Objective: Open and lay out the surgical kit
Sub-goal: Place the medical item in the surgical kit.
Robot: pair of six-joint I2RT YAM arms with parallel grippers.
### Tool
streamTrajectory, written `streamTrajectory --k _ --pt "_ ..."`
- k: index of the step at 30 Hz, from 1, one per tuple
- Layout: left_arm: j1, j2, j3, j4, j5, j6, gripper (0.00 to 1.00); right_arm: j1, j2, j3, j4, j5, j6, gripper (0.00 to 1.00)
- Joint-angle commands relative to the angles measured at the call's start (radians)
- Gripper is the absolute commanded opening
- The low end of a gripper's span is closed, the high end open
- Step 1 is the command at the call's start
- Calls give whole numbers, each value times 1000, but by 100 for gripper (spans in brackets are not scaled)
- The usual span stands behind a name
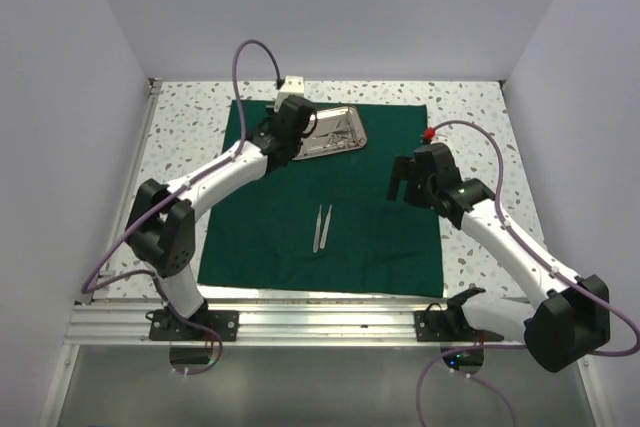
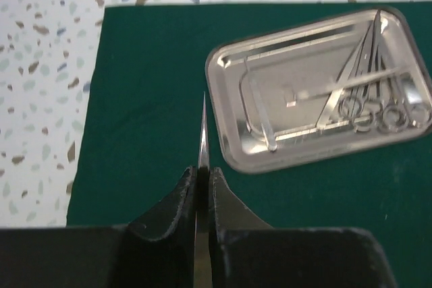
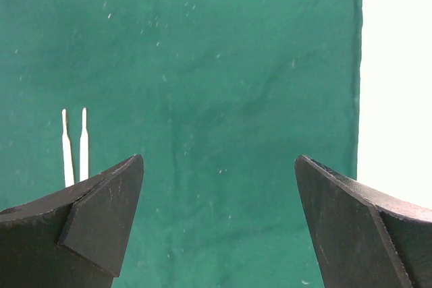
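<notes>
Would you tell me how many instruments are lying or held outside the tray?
3: two thin instruments lying near the middle of the cloth, and a thin pointed instrument pinched in the left gripper beside the tray. Others may be hidden.

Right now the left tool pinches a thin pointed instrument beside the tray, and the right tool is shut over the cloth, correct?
No: the right tool stands open over the cloth, as the right wrist view shows. The left tool does pinch a thin pointed instrument beside the tray.
</notes>
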Motion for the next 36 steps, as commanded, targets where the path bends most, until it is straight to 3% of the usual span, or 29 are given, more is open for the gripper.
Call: streamTrajectory --k 1,7,10,24,26,27,28,31,33,36 --pt "-28 -102 -203 -42 -70 -125 0 0 -52 -34 47 -69 -19 98" --pt "-54 -237 -504 -77 -110 -285 0 0 -109 -82 61 -111 -31 98" --pt "-54 -259 -585 -86 -115 -334 0 0 -148 -107 77 -123 -30 98" --pt "-131 -343 -806 -92 26 -452 0 2 -176 -100 47 -65 -57 98" --pt "-135 -346 -812 -111 25 -454 9 0 -172 -96 47 -62 -62 98" --pt "-137 -346 -812 -117 25 -455 18 0 -169 -94 43 -62 -63 99" --pt "-141 -348 -809 -126 25 -454 34 0 -168 -94 44 -60 -63 98" --pt "-147 -356 -773 -158 -7 -459 60 2 -170 -96 50 -60 -65 98" --pt "-149 -357 -716 -187 -42 -451 67 2 -173 -97 52 -60 -66 98" --pt "-147 -340 -623 -177 -66 -408 67 0 -176 -97 55 -55 -73 98"
